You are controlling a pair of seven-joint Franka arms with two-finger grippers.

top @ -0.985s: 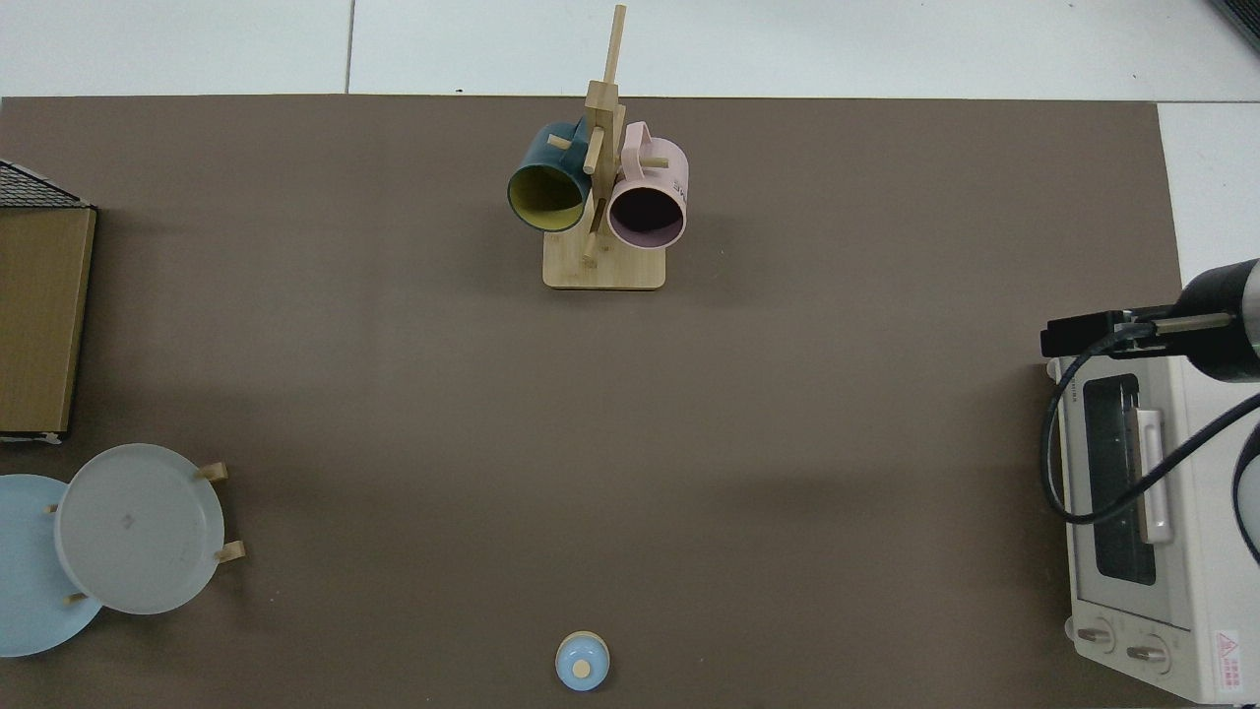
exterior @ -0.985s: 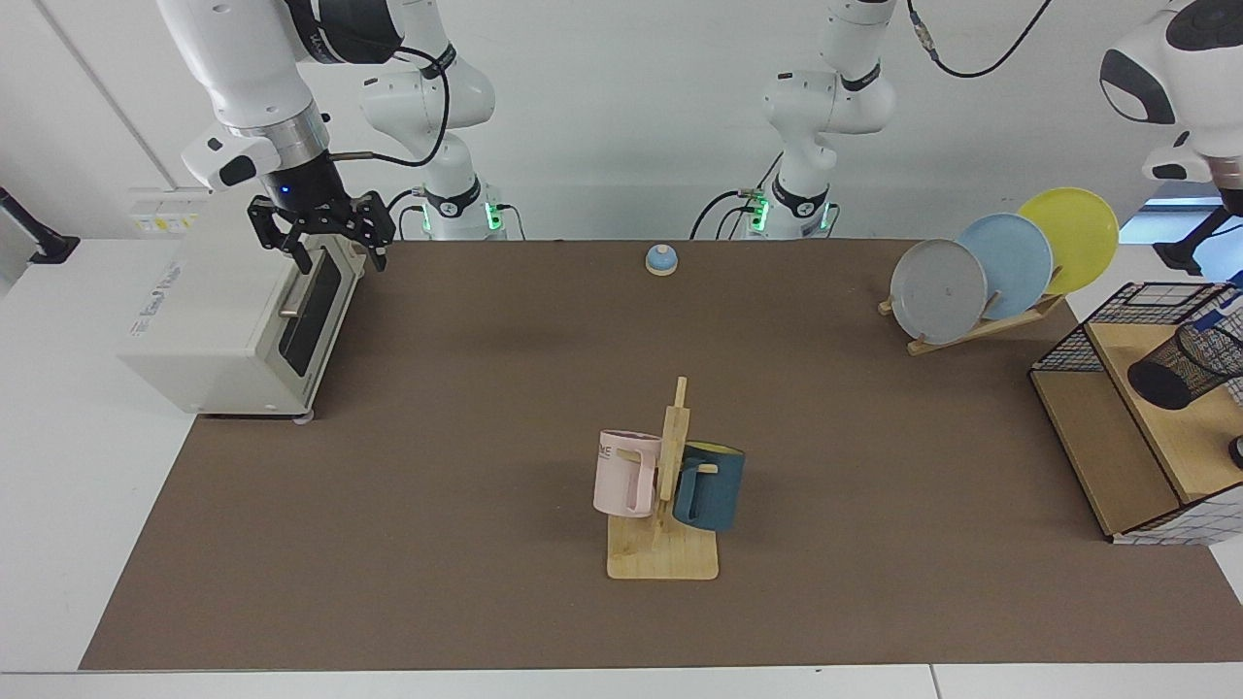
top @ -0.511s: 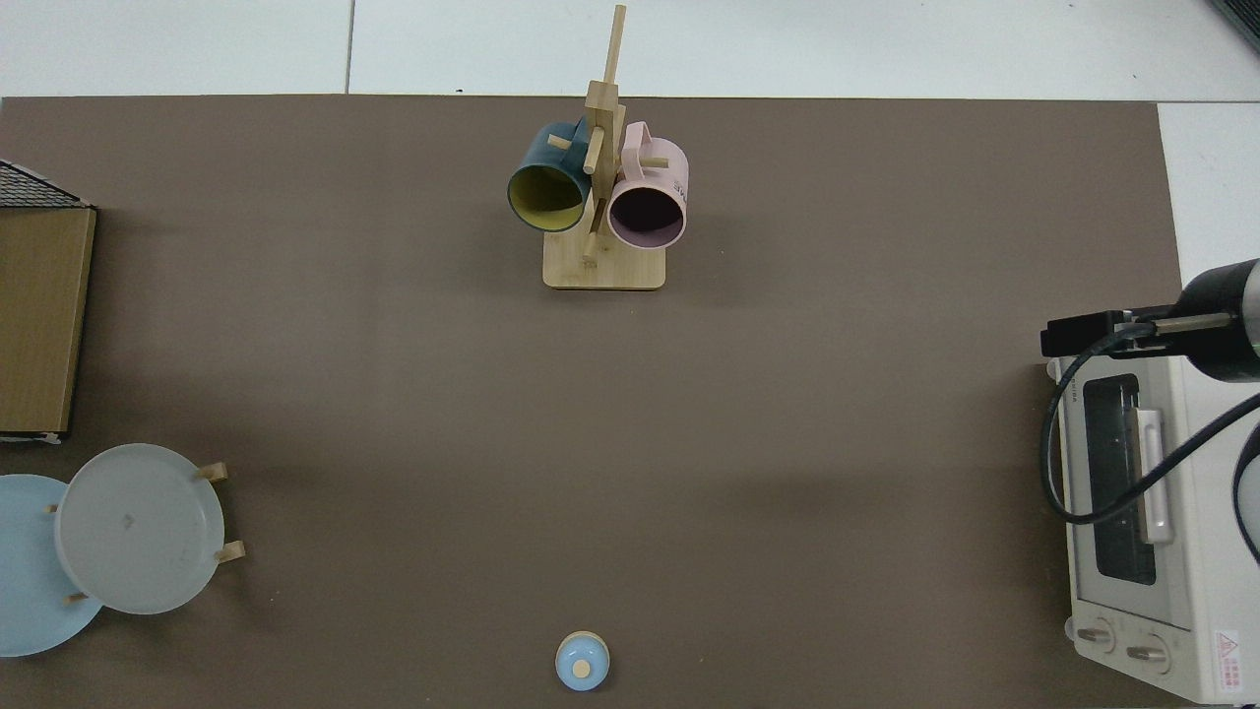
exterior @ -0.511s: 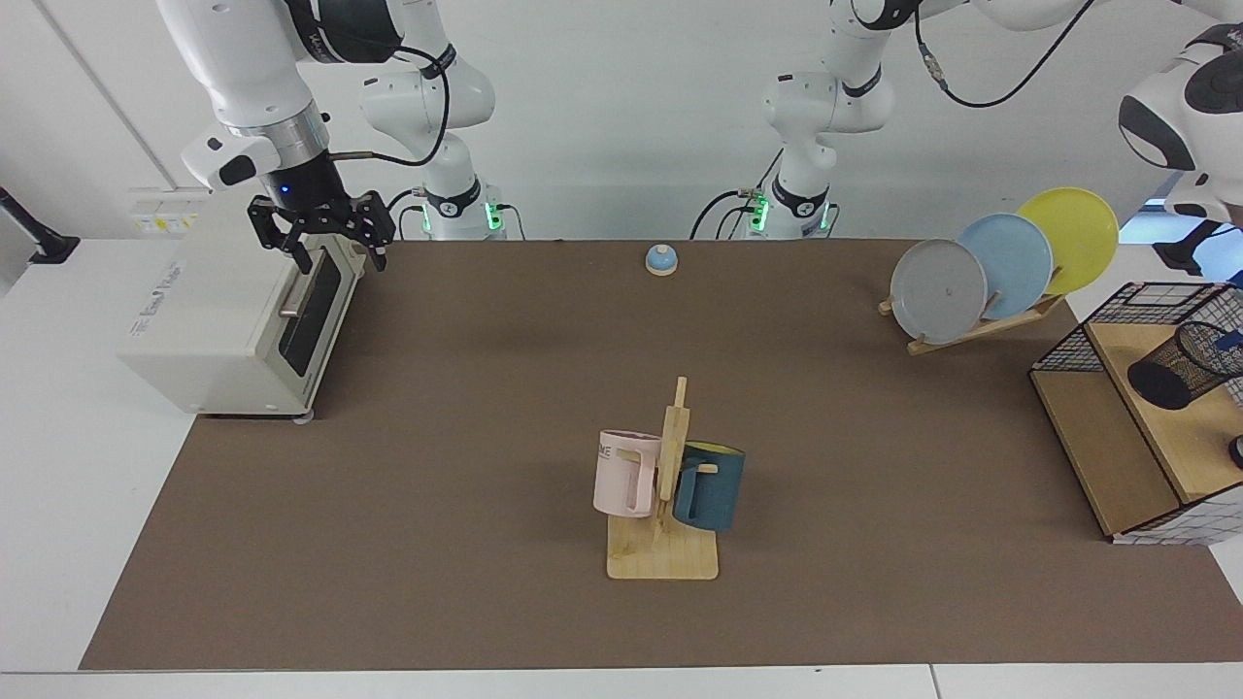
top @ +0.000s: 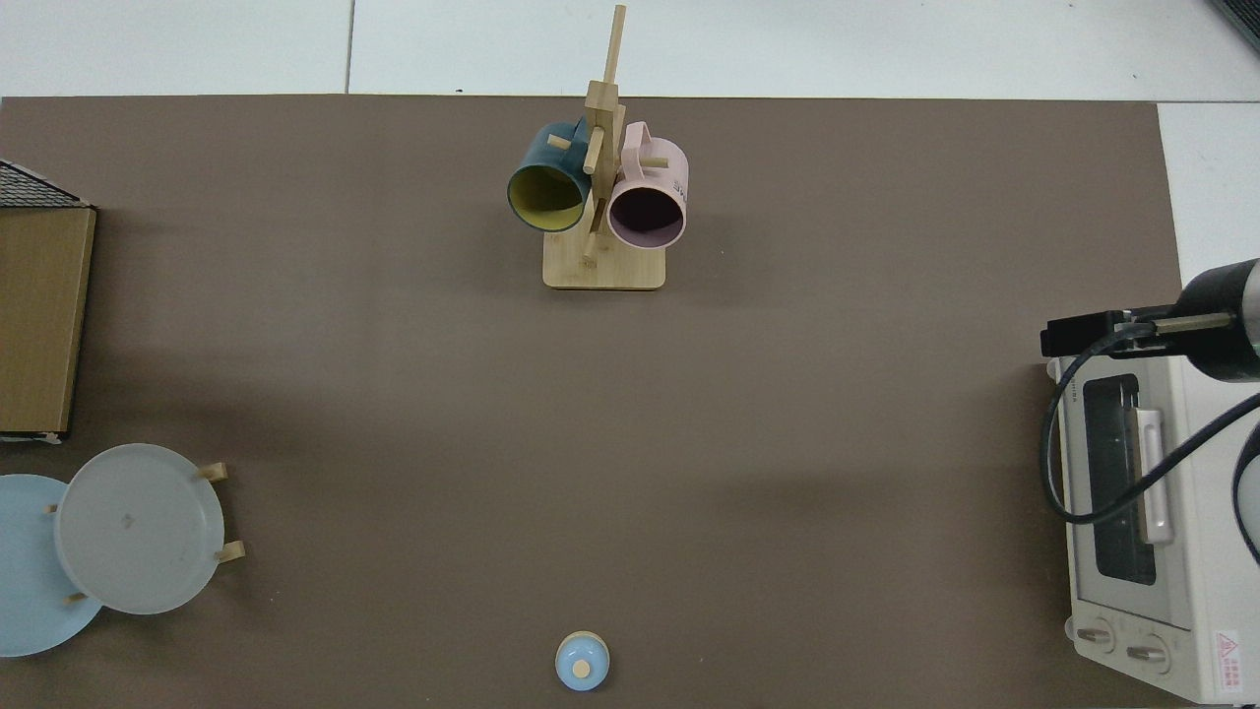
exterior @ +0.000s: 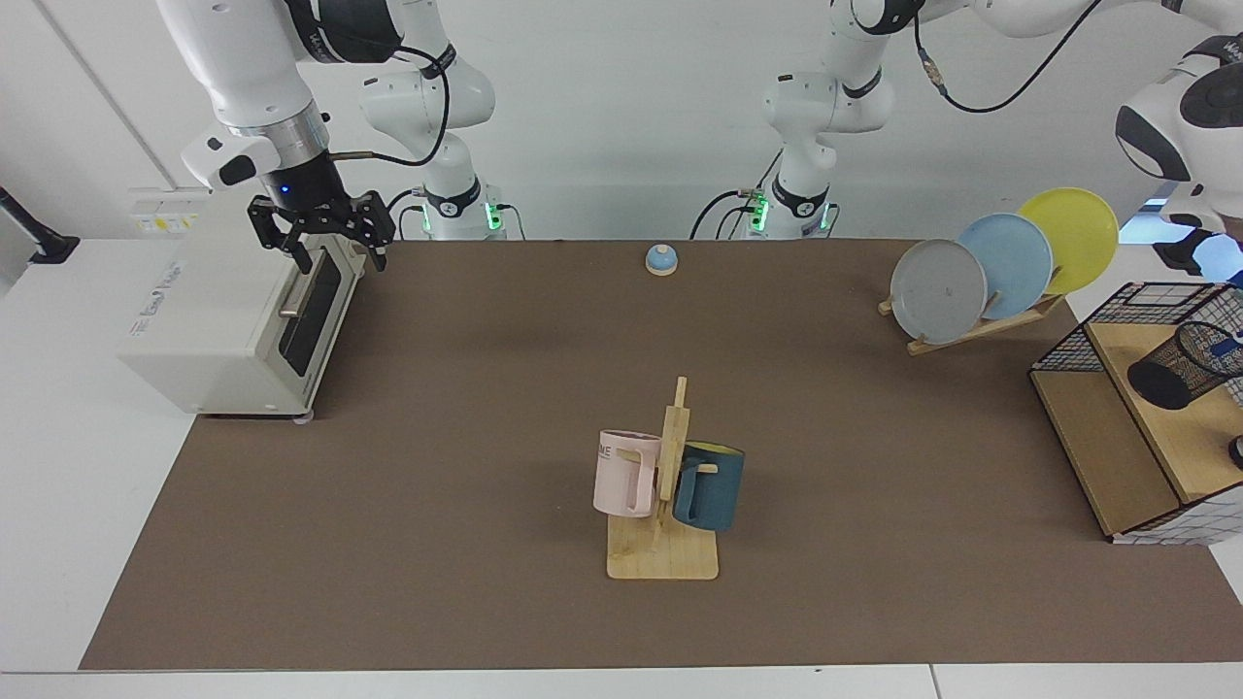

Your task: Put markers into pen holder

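The pen holder [exterior: 1187, 365], a small black mesh cup, stands on the upper wooden shelf of the wire basket [exterior: 1066, 345], at the right edge of the facing view. A small blue bit shows inside its rim; I cannot tell whether it is the marker. No other marker shows in either view. The left arm [exterior: 1180, 121] hangs above the basket, with its gripper cut off by that edge. My right gripper [exterior: 321, 243] is open and holds nothing. It waits over the toaster oven [exterior: 238, 311] at far left, and the top view shows the right gripper [top: 1081, 334] too.
A wooden mug rack [exterior: 664, 544] with a pink and a dark blue mug stands at front centre. A plate rack [exterior: 981, 328] with three plates is at back right. A small blue bell [exterior: 661, 259] sits at the back edge. The basket's wooden shelf [top: 37, 315] shows in the top view.
The left arm has come down a little, and the pen holder now shows uncovered. The right arm has not moved.
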